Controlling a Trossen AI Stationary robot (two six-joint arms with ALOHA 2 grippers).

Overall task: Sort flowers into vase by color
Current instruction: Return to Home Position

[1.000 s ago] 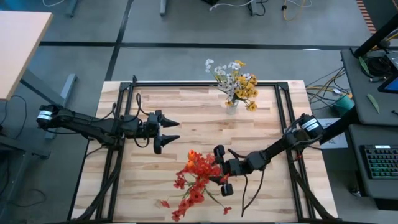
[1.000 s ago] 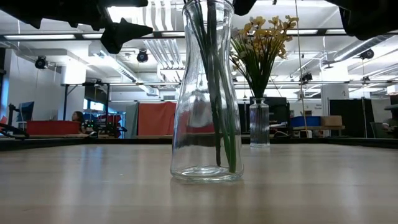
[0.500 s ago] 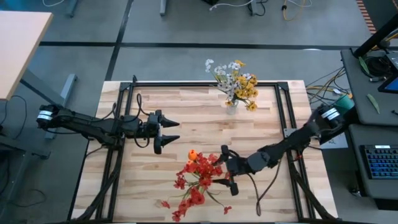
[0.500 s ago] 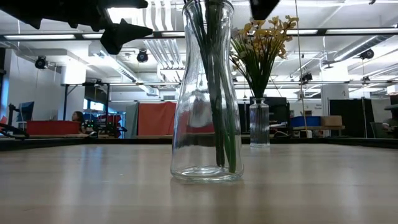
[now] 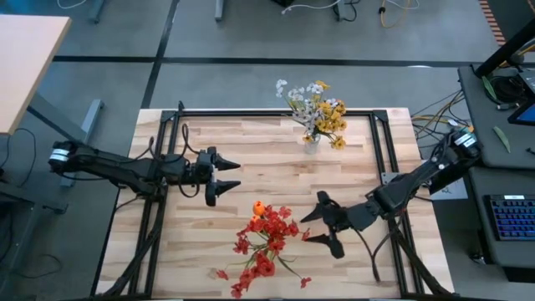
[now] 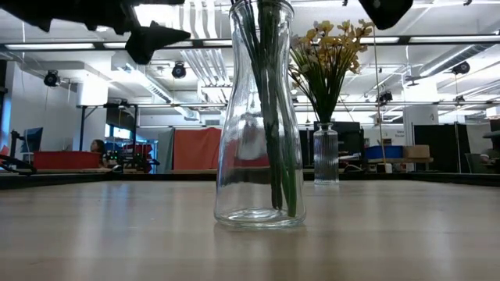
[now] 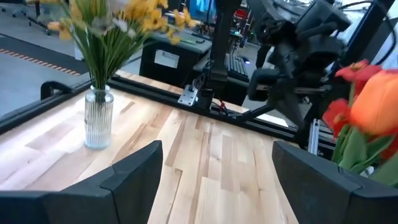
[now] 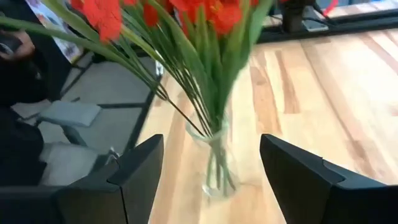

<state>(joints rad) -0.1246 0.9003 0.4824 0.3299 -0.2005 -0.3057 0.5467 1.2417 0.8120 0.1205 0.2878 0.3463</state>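
"Two fingers, then. How did they stand?"

"Spread wide, holding nothing. My right claw (image 5: 313,226) hung just at three o'clock of the red and orange flowers (image 5: 263,238), apart from them, with its fingers pointing at the bunch."

"And the flowers?"

"Those stood in the near vase (image 8: 214,163) toward six o'clock of the table (image 5: 251,142), stems fanned out and leaning. The yellow and white flowers (image 5: 319,113) stood in the ribbed vase (image 6: 326,152) between twelve and one o'clock, at the far edge. I saw none lying loose, so I took the sorting as finished."

"If one had needed shifting?"

"I judged them very light. The thin stems would bend and spring back, and the blossoms looked soft enough to crush or to snag on their neighbours. I would have pinched a bare stem above the vase's mouth and below the heads. The glass looked smooth and breakable, and a tall leaning bunch could tip it, so no sideways tug."

"Your arm?"

"It was stretched low from the three o'clock edge, slanting in toward eight o'clock, with the wrist about level over the wood. My left claw (image 5: 226,180) waited at ten o'clock of the red bunch, likewise spread, its arm reaching in from the nine o'clock side."
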